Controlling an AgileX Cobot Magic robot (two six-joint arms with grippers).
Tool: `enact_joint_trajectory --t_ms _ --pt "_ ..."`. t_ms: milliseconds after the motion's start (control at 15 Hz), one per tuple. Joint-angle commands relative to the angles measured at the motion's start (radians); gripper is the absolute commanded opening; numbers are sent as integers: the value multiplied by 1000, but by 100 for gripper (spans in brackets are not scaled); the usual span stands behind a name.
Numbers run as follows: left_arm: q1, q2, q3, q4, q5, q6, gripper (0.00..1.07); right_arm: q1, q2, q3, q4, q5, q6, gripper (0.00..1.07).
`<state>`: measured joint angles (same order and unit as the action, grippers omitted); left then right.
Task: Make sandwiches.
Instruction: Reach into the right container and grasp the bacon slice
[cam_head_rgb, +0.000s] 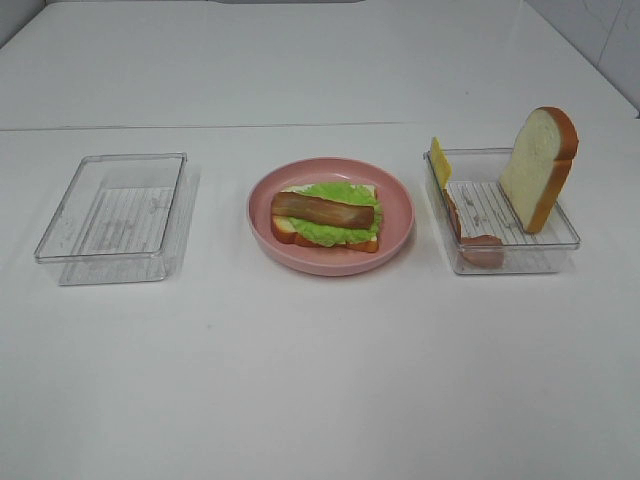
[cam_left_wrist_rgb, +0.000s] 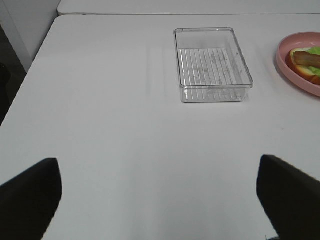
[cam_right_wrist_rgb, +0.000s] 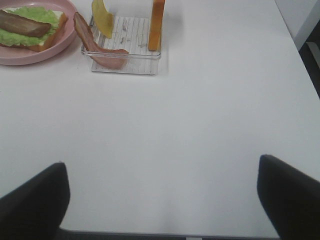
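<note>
A half-built sandwich (cam_head_rgb: 325, 215) lies on the round pink plate (cam_head_rgb: 400, 205): a bread slice, ruffled green lettuce and one brown bacon strip on top. It also shows in the right wrist view (cam_right_wrist_rgb: 27, 27) and at the edge of the left wrist view (cam_left_wrist_rgb: 306, 61). In the right clear container (cam_head_rgb: 560, 240) a bread slice (cam_head_rgb: 538, 165) stands upright, a yellow cheese square (cam_head_rgb: 440, 160) leans on its wall and a bacon strip (cam_head_rgb: 480, 248) hangs along the rim. My left gripper (cam_left_wrist_rgb: 160, 210) and right gripper (cam_right_wrist_rgb: 162, 200) are open, over bare table, far from all of it.
A second clear container (cam_head_rgb: 60, 250) with a ribbed floor stands left of the plate, also in the left wrist view (cam_left_wrist_rgb: 212, 65). The white table's far edge runs behind the three items. Neither arm shows in the exterior high view.
</note>
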<state>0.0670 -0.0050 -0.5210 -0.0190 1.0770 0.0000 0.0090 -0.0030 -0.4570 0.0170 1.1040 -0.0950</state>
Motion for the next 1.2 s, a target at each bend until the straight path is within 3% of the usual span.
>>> enact_joint_trajectory --t_ms 67,1200 --pt "2 -18 2 -8 -3 -7 99 -3 -24 3 -1 -5 -6 99" --pt "2 -18 2 -8 -3 -7 99 -3 -24 3 0 -5 -6 99"
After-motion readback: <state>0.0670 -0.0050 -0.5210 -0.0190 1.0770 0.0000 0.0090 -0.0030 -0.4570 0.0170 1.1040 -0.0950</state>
